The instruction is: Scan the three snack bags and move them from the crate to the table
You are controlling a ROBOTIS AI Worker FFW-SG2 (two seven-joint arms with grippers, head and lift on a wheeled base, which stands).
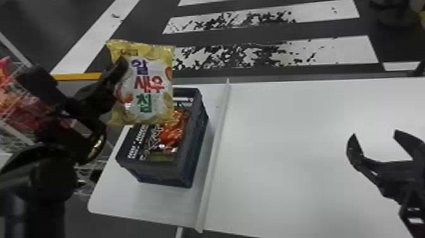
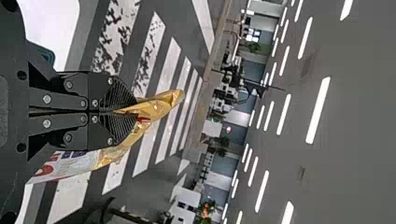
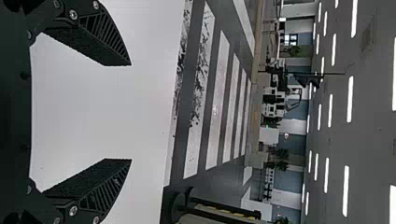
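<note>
In the head view my left gripper (image 1: 118, 71) is shut on the yellow and white snack bag (image 1: 147, 85), which hangs upright above the far left part of the dark crate (image 1: 186, 158). Inside the crate lies a red and black snack bag (image 1: 172, 133). The left wrist view has the left gripper (image 2: 123, 112) pinching the yellow bag (image 2: 156, 107) by its edge. Over the right part of the white table (image 1: 284, 142) is my right gripper (image 1: 374, 139), open with nothing between its fingers; the right wrist view has that right gripper (image 3: 130, 112) wide apart.
A raised white strip (image 1: 215, 148) runs along the table just right of the crate. At the left edge stands a wire rack with red packages (image 1: 19, 104), behind the left arm. Striped floor lies beyond the table's far edge.
</note>
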